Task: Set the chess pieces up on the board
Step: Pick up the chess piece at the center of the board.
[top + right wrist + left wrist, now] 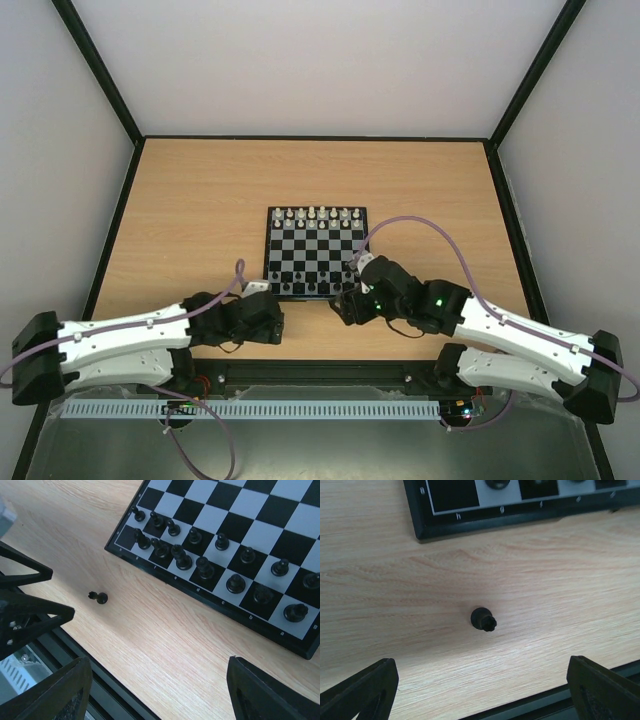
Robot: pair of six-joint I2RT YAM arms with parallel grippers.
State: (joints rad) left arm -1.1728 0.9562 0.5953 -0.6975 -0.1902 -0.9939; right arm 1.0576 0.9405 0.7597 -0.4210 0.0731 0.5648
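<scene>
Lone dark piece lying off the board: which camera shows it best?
Left wrist view: the lone dark piece lies large and centred on the wood. The right wrist view shows it small, at left. In the top view I cannot find it.

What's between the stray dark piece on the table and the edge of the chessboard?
Nothing but bare wooden tabletop. The left wrist view shows the stray piece apart from the board, only wood grain between.
</scene>
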